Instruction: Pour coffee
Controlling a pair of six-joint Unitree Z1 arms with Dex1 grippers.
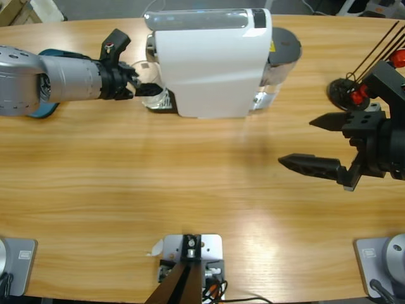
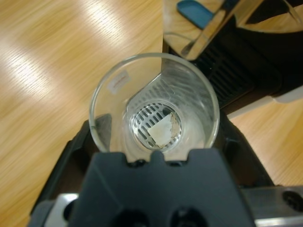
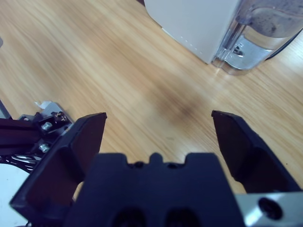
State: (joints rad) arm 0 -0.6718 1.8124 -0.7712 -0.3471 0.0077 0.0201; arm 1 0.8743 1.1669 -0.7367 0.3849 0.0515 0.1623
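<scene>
A small clear glass (image 2: pixel 154 111) stands on the black slotted drip tray (image 2: pixel 222 75) of the white coffee machine (image 1: pixel 212 63), under its front. Its bottom shows the tray's grate and a small white patch, and the coffee is out of view. My left gripper (image 2: pixel 156 137) is shut on the glass, one black jaw on each side. In the high view that gripper (image 1: pixel 149 90) reaches in from the left to the glass (image 1: pixel 159 99). My right gripper (image 1: pixel 316 142) hangs open over bare wood right of the machine, and nothing lies between its jaws in the right wrist view (image 3: pixel 158 127).
The machine's clear water tank (image 3: pixel 258 38) sits at its right end. A black wire stand with red capsules (image 1: pixel 354 92) is behind my right arm. A blue object (image 1: pixel 47 111) lies under my left arm. Bare wooden table (image 1: pixel 190 177) spreads across the front.
</scene>
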